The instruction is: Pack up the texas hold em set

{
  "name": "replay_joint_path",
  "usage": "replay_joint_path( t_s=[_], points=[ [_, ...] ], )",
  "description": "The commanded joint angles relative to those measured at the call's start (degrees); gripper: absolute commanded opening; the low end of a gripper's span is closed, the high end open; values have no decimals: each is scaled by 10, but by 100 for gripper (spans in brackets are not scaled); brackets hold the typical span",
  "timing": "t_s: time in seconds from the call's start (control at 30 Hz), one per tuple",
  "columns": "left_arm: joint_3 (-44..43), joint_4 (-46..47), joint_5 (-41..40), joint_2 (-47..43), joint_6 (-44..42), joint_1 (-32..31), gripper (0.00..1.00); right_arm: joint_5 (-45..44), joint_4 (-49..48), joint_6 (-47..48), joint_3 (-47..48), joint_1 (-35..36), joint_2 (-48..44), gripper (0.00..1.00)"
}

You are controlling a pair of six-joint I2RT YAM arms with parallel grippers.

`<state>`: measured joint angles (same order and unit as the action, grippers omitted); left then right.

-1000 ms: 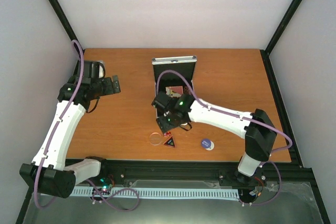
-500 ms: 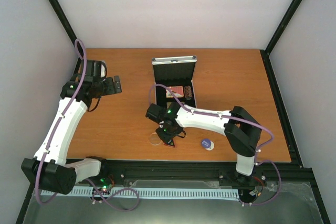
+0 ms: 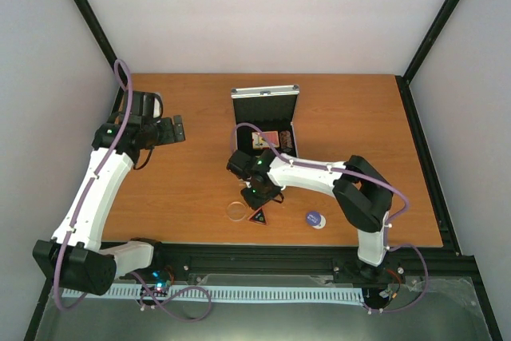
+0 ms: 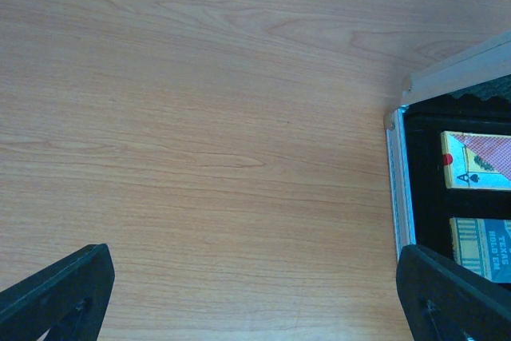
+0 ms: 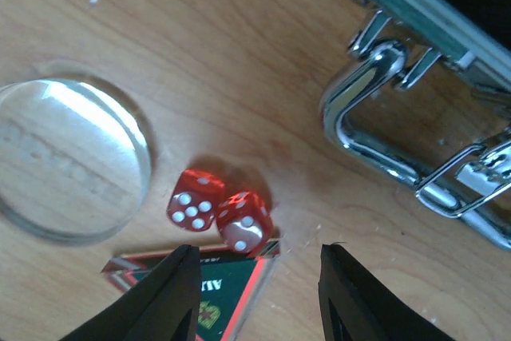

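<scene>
Right wrist view: red dice [image 5: 219,212] on the table [image 5: 263,61], between clear disc [image 5: 68,157] and case handle [image 5: 375,117].
Leftmost, the disc looks smooth and probably slippery. The two dice touch, white-pipped, small, hard and light; they would likely roll, so pinch across flat faces. Black triangle [image 5: 211,289] lies just below; silver case [image 5: 415,5] far right. Right gripper [image 5: 259,250] hangs half-narrowed, clamping nothing visible; left gripper [image 4: 251,257] gapes wide.
</scene>
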<state>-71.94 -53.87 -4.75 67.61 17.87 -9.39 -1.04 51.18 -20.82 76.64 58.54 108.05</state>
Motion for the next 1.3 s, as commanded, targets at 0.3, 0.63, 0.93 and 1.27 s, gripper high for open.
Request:
replay_joint_path(
  t_s=[0.3, 0.63, 0.93, 1.27],
  points=[
    [-14, 1, -10, 12, -13, -2, 100, 45, -19, 40, -10, -13, 13, 41],
    [-11, 0, -16, 13, -11, -1, 100, 48, -26, 54, -31, -14, 11, 40],
    [-16, -1, -16, 15, -12, -1, 100, 24, -33, 69, -17, -18, 27, 40],
    [-18, -7, -23, 11, -14, -2, 100, 34, -37, 78, -3, -19, 43, 37]
  ],
)
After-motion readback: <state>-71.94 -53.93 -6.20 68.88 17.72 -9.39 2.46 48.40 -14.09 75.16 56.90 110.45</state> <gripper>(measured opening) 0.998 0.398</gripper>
